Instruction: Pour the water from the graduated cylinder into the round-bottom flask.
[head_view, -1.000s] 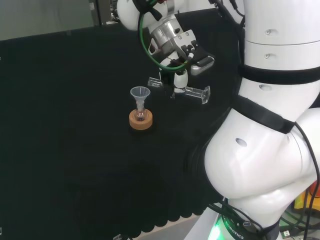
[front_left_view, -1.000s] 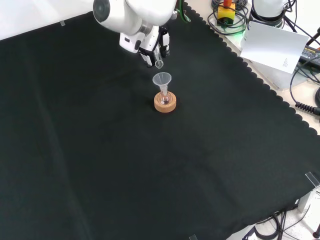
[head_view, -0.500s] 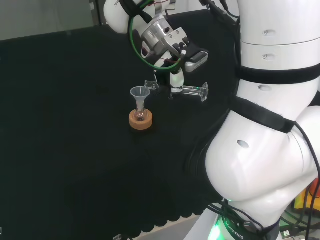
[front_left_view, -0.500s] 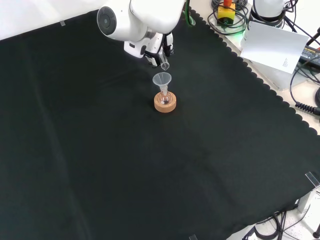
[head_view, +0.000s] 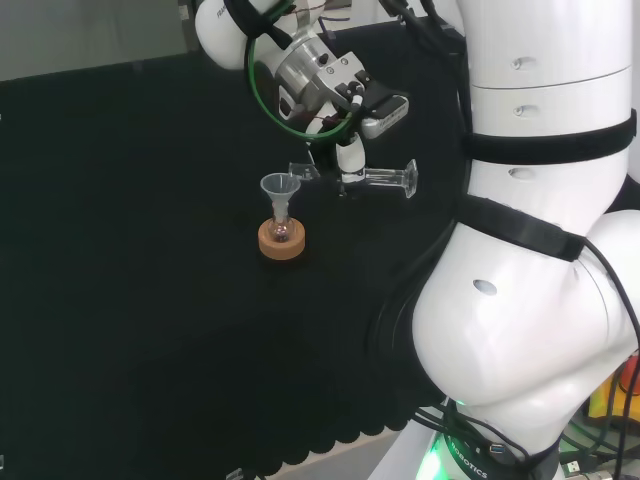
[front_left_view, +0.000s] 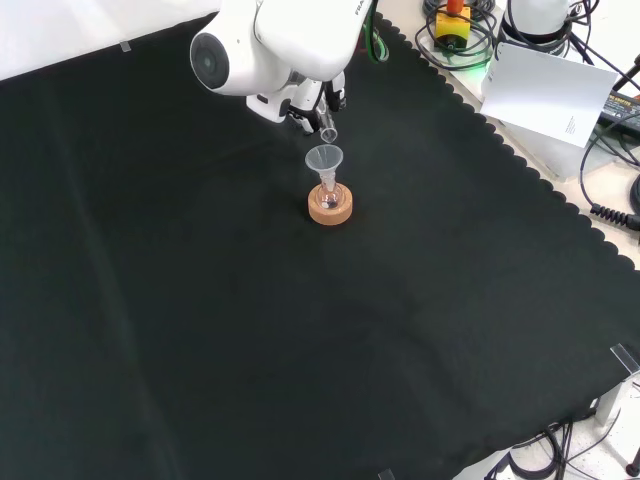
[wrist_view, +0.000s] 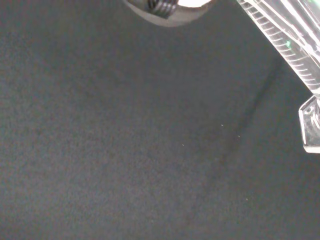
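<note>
In the head view the cork ring (head_view: 281, 241) on the black cloth (head_view: 120, 250) serves as the landmark. A small round-bottom flask (head_view: 281, 230) sits in the ring, with a clear funnel (head_view: 280, 190) standing in its neck. Just to the right of the funnel and a little above its rim, the hand (head_view: 350, 150) has its fingers curled round the graduated cylinder (head_view: 372, 179), which lies almost level. The cylinder's mouth points left, close beside the funnel's rim, and its foot points right toward the big white arm links (head_view: 540, 250). Whether water is running cannot be told.

In the front view the cork ring (front_left_view: 330, 206) stands on the cloth (front_left_view: 300, 350) with the flask (front_left_view: 330, 196) and funnel (front_left_view: 323, 160) rising from it. The hand (front_left_view: 318, 100) comes in just above the funnel, partly behind a white link, and the mouth of the cylinder (front_left_view: 328, 133) hangs directly over the funnel's far rim. A white sheet of paper (front_left_view: 555, 95) lies well off to the upper right, past the cloth's scalloped edge; its print is too small to read.

In the wrist view the cylinder (wrist_view: 295, 55) crosses one corner, its printed graduation lines plain but no figures legible, with the cloth (wrist_view: 125, 150) beyond.
</note>
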